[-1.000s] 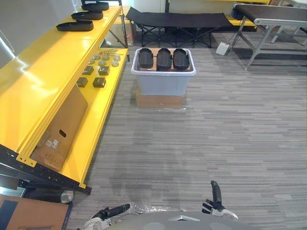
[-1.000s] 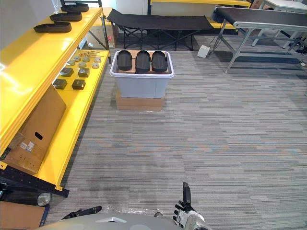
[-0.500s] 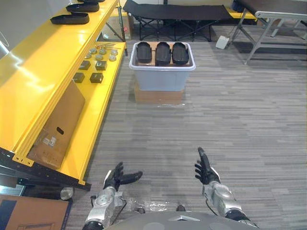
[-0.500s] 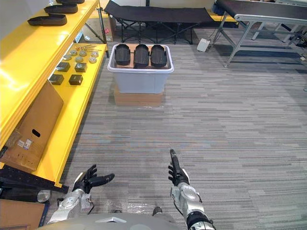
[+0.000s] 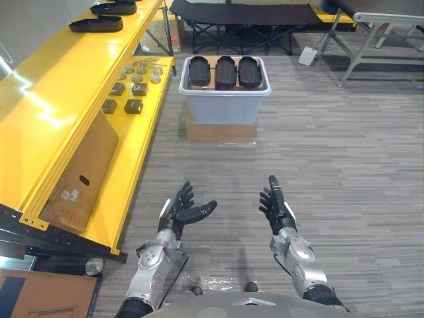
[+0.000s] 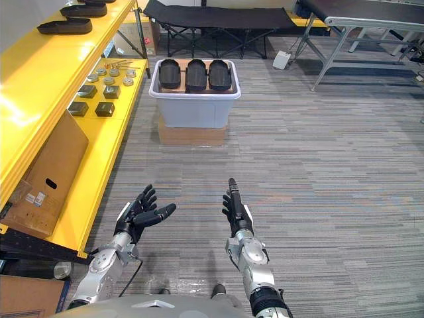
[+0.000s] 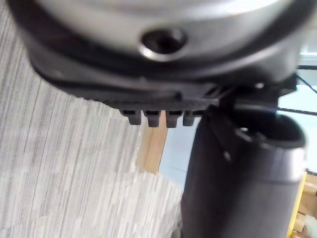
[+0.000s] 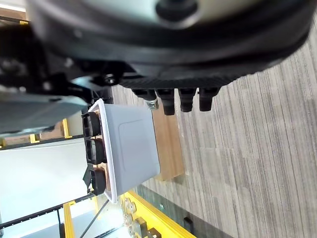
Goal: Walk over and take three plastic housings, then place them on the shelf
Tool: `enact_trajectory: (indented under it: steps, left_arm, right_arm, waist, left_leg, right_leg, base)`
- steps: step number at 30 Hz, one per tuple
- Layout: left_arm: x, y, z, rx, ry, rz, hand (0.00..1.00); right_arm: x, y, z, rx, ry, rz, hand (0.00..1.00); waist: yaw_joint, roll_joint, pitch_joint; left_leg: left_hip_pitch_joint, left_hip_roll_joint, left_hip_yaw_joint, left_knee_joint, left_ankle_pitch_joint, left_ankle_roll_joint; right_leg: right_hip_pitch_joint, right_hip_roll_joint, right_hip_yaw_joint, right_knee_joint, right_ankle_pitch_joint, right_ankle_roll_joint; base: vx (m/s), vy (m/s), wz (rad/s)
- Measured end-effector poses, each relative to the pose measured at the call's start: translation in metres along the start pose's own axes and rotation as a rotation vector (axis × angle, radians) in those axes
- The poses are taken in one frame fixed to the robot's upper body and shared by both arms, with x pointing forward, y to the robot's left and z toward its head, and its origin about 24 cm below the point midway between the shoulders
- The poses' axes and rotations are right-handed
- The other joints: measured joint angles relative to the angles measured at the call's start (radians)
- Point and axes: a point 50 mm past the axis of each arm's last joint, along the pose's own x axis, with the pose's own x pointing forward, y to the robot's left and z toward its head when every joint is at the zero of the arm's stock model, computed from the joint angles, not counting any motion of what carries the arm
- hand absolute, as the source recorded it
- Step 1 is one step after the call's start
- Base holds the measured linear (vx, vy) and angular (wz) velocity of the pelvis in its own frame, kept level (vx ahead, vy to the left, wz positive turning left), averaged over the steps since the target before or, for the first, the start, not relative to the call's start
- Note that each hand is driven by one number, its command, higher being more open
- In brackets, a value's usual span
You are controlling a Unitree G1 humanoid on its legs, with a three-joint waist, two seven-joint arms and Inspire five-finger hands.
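approach step: left robot hand (image 5: 177, 211) and right robot hand (image 5: 275, 202) wide, empty; next, walk up to the white bin's (image 5: 225, 109) plastic housings (image 5: 225, 71).

A: What's on your left?
B: Your yellow shelf (image 5: 59, 99). It looks like painted metal, smooth and shiny. The brown cardboard sheet (image 5: 83, 172) looks dull.
A: And far ahead of you?
B: Black housings (image 5: 225, 71), matt plastic, in a pale, smooth plastic tub (image 5: 225, 109) on a cardboard box (image 5: 220, 132). Your floor is rough grey carpet (image 5: 331, 165).
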Motion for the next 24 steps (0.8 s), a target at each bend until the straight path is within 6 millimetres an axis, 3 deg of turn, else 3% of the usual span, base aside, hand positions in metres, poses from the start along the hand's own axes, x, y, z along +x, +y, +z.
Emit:
enact_trajectory:
  steps: [8,13,24]
  left_arm:
    - [-0.006,0.003,-0.009,-0.002,0.046,0.088,1.0]
    - [-0.015,0.02,-0.03,0.088,0.143,0.25,1.0]
    - [-0.024,0.028,-0.039,0.068,0.19,0.286,1.0]
  right_arm:
    - [-0.002,0.001,-0.006,-0.014,0.029,-0.044,0.0]
    - [-0.01,-0.007,-0.019,-0.032,0.077,-0.106,0.0]
    - [-0.021,-0.017,-0.046,-0.034,0.184,-0.155,0.0]
  waist:
    - [0.0,0.0,0.0]
    - [0.001,-0.001,-0.001]
    - [0.002,-0.016,-0.005]
  left_leg:
    - [-0.013,0.002,0.0,0.004,0.006,0.01]
    - [-0.014,0.002,0.002,0.004,0.008,0.013]
    - [-0.013,-0.001,0.004,-0.004,0.023,0.035]
  right_leg:
    - [-0.012,0.003,-0.001,0.0,0.005,-0.008]
    - [-0.012,0.003,0.0,0.0,0.008,-0.01]
    - [-0.015,0.002,0.003,-0.001,0.022,-0.012]
  base:
    - [-0.04,-0.02,0.0]
    - [-0.02,-0.004,0.0]
    - [-0.05,-0.005,0.0]
